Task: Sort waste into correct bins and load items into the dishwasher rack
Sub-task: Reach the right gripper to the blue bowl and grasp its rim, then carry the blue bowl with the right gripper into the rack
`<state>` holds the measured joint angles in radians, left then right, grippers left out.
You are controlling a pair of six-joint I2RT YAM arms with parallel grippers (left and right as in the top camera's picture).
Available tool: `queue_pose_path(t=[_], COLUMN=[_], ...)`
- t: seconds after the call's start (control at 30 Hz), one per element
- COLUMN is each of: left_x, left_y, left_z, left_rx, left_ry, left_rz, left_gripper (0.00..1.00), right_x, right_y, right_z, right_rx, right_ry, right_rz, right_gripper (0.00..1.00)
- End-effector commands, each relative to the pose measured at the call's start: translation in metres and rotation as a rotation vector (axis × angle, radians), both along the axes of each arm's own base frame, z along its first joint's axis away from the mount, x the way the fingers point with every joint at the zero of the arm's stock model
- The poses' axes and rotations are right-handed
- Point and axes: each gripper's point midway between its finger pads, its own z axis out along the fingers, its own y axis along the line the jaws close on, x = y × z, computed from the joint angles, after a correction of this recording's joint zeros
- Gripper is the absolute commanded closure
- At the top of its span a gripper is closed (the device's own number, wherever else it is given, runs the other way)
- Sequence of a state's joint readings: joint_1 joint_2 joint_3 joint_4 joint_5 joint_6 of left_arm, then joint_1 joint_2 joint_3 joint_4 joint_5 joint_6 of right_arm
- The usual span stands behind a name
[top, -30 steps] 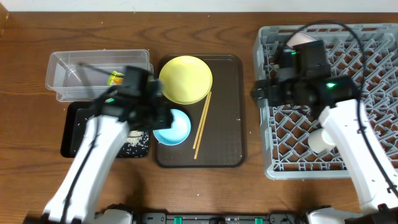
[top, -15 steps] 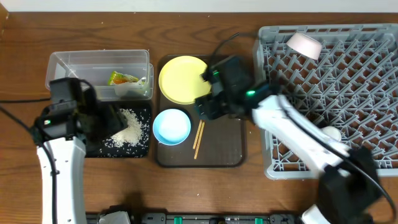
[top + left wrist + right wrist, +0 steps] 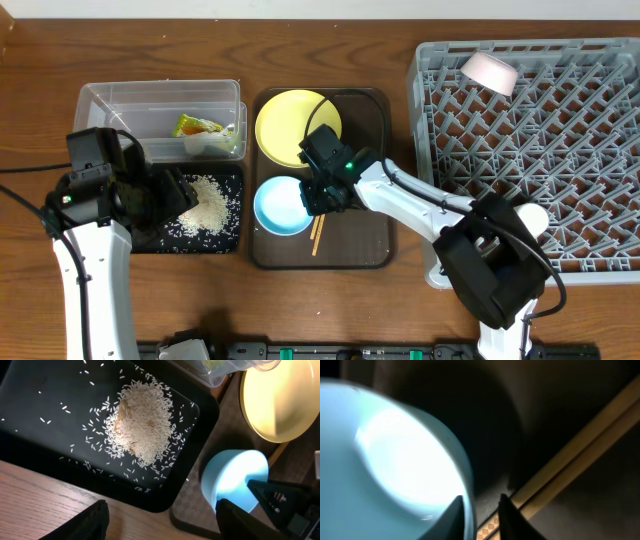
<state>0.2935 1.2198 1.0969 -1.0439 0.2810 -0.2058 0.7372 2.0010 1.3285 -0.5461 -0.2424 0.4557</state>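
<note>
Step in hand: I judge I'm picking up the blue bowl (image 3: pixel 278 205) with the right gripper (image 3: pixel 318 196) to carry it to the rack (image 3: pixel 580 130).
Right jaws: narrowly apart and straddling the bowl's near rim, one finger inside and one outside. I see a gap, so they're not pinching yet.
Left jaws: the left gripper (image 3: pixel 162 510) is spread wide and empty, hovering over the near edge of the black tray (image 3: pixel 45 390).
Where the bowl is: upright on the brown serving tray (image 3: pixel 365 235), just below the yellow plate (image 3: pixel 295 125), with the chopsticks (image 3: pixel 570 460) close beside the outer finger.
Doing it well: I'd seat the rim deep between the fingers before closing, and keep the outer finger off the chopsticks so they don't drag. Then I'd lift straight up, since a smooth rim could slip or swing.
Plates: one.
Bowls: two, the blue one here and a white bowl (image 3: pixel 488 70) in the rack's far corner.
Cups: one cup (image 3: pixel 530 213) in the rack, partly hidden by my arm.
Chopsticks: two, lying together.
Bins: two, the black tray and a clear tub (image 3: pixel 110 105).
Waste: one wrapper (image 3: pixel 195 126) and one white scrap (image 3: pixel 213 143) in the tub, and one heap of rice (image 3: pixel 140 425) with scattered grains in the black tray.
</note>
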Motion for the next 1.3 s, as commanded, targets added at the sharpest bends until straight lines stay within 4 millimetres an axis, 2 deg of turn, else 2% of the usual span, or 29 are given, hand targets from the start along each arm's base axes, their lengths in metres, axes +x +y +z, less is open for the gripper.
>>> queue_pose_path(t=[0.0, 0.13, 0.23, 0.3, 0.43, 0.63, 0.7, 0.8, 0.87, 1.0, 1.1, 1.17, 1.27], left_x=[0.001, 0.001, 0.001, 0.001, 0.001, 0.002, 0.002, 0.002, 0.002, 0.002, 0.002, 0.002, 0.002], left_y=[0.004, 0.004, 0.004, 0.004, 0.004, 0.004, 0.004, 0.004, 0.004, 0.004, 0.004, 0.004, 0.003], left_z=[0.004, 0.004, 0.004, 0.004, 0.004, 0.004, 0.004, 0.004, 0.004, 0.004, 0.004, 0.004, 0.004], left_rx=[0.015, 0.015, 0.015, 0.015, 0.015, 0.016, 0.016, 0.016, 0.016, 0.016, 0.016, 0.015, 0.012], left_ry=[-0.007, -0.007, -0.007, -0.007, -0.007, -0.008, -0.008, -0.007, -0.007, -0.008, -0.008, -0.007, -0.008], left_rz=[0.004, 0.004, 0.004, 0.004, 0.004, 0.003, 0.003, 0.003, 0.003, 0.004, 0.003, 0.004, 0.003], left_gripper=[0.29, 0.28, 0.28, 0.28, 0.28, 0.28, 0.24, 0.24, 0.24, 0.23, 0.24, 0.24, 0.23], right_x=[0.015, 0.039, 0.054, 0.063, 0.077, 0.102, 0.108, 0.115, 0.122, 0.139, 0.151, 0.159, 0.169], right_y=[-0.005, -0.021, -0.039, -0.06, -0.116, -0.219, -0.254, -0.295, -0.315, -0.339, -0.344, -0.344, -0.343], right_z=[0.018, 0.058, 0.097, 0.124, 0.165, 0.211, 0.224, 0.241, 0.253, 0.271, 0.274, 0.27, 0.25], right_rx=[0.028, 0.078, 0.112, 0.103, -0.019, -0.371, -0.507, -0.674, -0.769, -0.963, -1.063, -1.113, -1.171], right_ry=[-0.039, -0.133, -0.228, -0.303, -0.461, -0.697, -0.757, -0.825, -0.869, -0.936, -0.957, -0.956, -0.916], right_rz=[-0.043, -0.056, -0.056, -0.071, -0.148, -0.371, -0.46, -0.559, -0.576, -0.54, -0.511, -0.486, -0.421], right_gripper=[0.88, 0.99, 0.99, 0.99, 0.99, 0.99, 0.99, 0.99, 0.99, 0.99, 0.99, 0.99, 0.99])
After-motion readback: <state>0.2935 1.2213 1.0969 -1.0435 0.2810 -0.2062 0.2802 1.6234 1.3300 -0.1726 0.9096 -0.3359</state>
